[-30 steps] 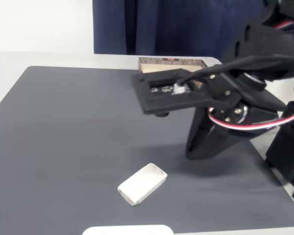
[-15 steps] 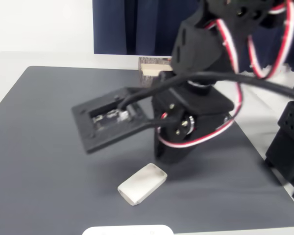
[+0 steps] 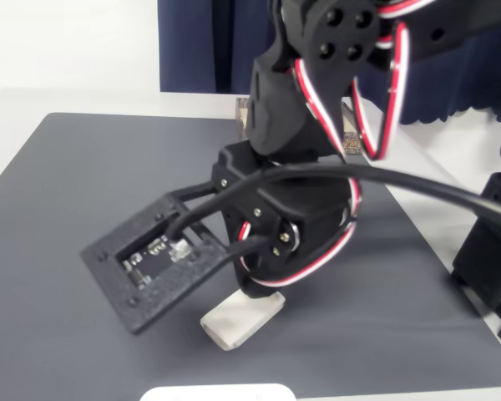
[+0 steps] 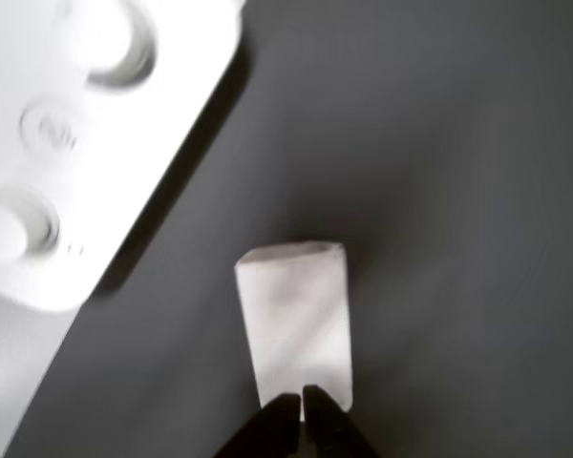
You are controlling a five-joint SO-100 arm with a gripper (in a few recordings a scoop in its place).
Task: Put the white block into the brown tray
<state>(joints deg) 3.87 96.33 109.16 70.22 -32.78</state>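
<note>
The white block (image 3: pixel 234 323) lies flat on the dark grey mat near the front, partly covered by my black arm (image 3: pixel 292 217), which leans down over it. In the wrist view the white block (image 4: pixel 294 320) lies lengthwise just ahead of my gripper (image 4: pixel 302 412). The fingertips are together over the block's near end, shut with nothing between them. The brown tray (image 3: pixel 243 113) stands at the back of the mat, mostly hidden behind the arm.
A wide glossy white rounded object (image 3: pixel 217 393) sits at the front edge of the mat; in the wrist view this white object (image 4: pixel 76 124) is at the upper left. The arm's black base (image 3: pixel 493 267) stands at the right. The mat (image 3: pixel 83 184) is bare on the left.
The arm has swung left and down from right of and behind the white block to just above it. The block has not moved.
</note>
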